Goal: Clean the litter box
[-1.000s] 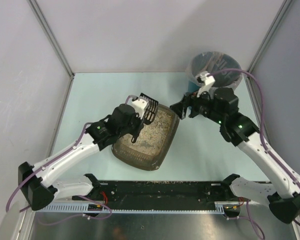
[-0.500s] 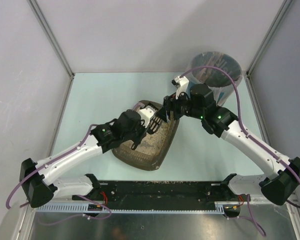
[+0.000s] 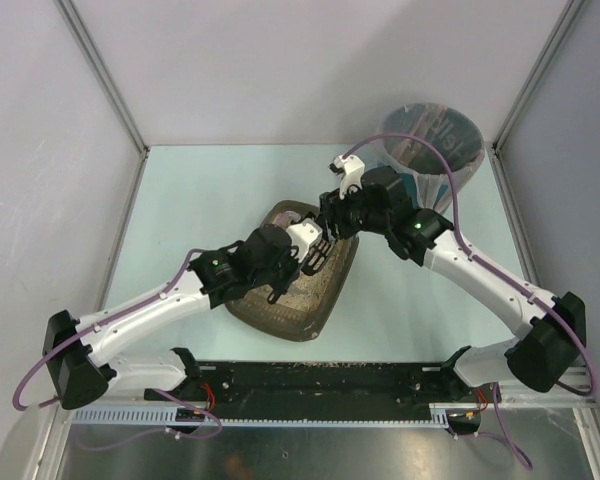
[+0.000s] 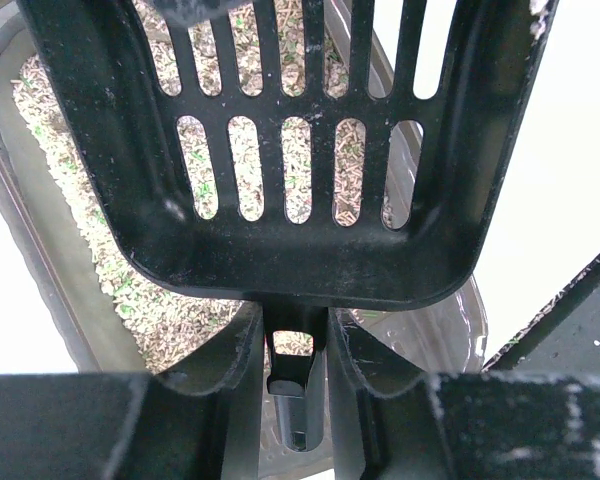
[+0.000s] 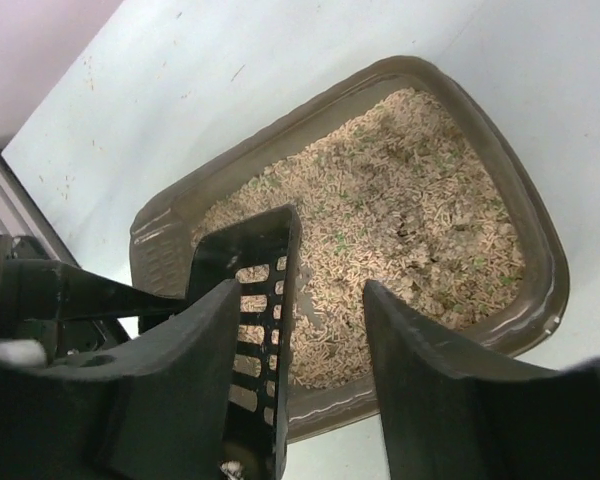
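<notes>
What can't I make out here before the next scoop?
Left wrist view: the scoop hides most of the litter; the litter box runs off the top edge.
Right wrist view: parts of the box's near rim sit behind the right arm's jaws.
Top view: both arms cover most of the scoop; what the bin holds is too small to tell.

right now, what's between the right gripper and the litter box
The black scoop, held in the left gripper; the right wrist view shows it.
</notes>
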Controlling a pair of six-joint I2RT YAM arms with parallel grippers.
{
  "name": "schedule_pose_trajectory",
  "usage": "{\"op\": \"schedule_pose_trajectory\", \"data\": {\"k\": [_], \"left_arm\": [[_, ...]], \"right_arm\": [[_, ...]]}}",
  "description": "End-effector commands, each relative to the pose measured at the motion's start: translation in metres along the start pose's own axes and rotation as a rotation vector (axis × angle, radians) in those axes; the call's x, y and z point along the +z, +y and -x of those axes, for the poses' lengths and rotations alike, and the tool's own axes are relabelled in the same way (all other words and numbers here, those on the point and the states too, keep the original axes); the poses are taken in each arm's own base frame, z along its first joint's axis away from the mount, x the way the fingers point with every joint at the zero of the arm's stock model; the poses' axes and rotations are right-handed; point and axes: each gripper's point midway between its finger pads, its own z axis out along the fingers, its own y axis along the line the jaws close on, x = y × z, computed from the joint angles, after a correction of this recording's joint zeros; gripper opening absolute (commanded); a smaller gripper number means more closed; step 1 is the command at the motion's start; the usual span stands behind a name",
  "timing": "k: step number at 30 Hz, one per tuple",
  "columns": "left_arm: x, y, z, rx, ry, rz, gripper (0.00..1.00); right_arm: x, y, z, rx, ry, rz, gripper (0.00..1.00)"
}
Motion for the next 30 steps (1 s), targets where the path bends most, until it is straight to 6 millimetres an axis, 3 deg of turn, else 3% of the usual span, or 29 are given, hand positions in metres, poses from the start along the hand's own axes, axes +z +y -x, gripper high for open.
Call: {"op": "schedule_pose_trajectory", "data": {"k": [1, 3, 7, 8, 9, 10, 11, 13, 16, 17, 20, 24, 30], "left_arm": [[-0.012, -0.004, 0.023, 0.029, -0.079, -0.020, 0.00], [-0.015, -0.002, 0.021, 0.025, -0.084, -0.013, 0.00], [-0.018, -0.001, 0.018, 0.007, -0.090, -0.008, 0.01], [-0.018, -0.001, 0.019, -0.009, -0.095, -0.005, 0.06], [-0.020, 0.001, 0.018, -0.021, -0.100, 0.003, 0.15], [-0.021, 0.004, 0.018, -0.036, -0.106, 0.025, 0.45], [-0.023, 0.005, 0.020, -0.065, -0.117, 0.031, 0.60], [-0.031, 0.008, 0.023, -0.102, -0.154, 0.035, 0.83], [-0.047, 0.016, 0.032, -0.210, -0.220, 0.011, 0.99], [-0.052, 0.010, 0.034, -0.253, -0.232, -0.046, 1.00], [-0.067, 0.018, 0.037, -0.373, -0.286, -0.101, 1.00], [-0.086, 0.008, 0.033, -0.483, -0.327, -0.242, 1.00], [-0.095, 0.020, 0.025, -0.664, -0.365, -0.287, 1.00]], "right_arm": [[0.004, 0.017, 0.017, -0.028, -0.034, 0.097, 0.52], [0.007, 0.017, 0.010, -0.022, -0.006, 0.107, 0.42], [0.009, 0.015, 0.003, -0.014, 0.024, 0.102, 0.00], [0.008, 0.015, 0.002, -0.011, 0.027, 0.102, 0.00], [0.008, 0.015, 0.003, 0.000, 0.023, 0.104, 0.00], [0.007, 0.011, 0.006, 0.016, 0.014, 0.102, 0.00], [0.005, 0.014, 0.007, 0.035, 0.012, 0.127, 0.00], [0.002, 0.011, 0.013, 0.092, -0.009, 0.172, 0.00], [-0.002, 0.011, 0.022, 0.128, -0.041, 0.227, 0.00], [-0.004, 0.006, 0.025, 0.138, -0.051, 0.229, 0.00], [-0.008, 0.005, 0.034, 0.168, -0.081, 0.289, 0.00], [-0.012, 0.002, 0.038, 0.231, -0.123, 0.335, 0.00], [-0.012, 0.007, 0.044, 0.245, -0.175, 0.390, 0.00]]}}
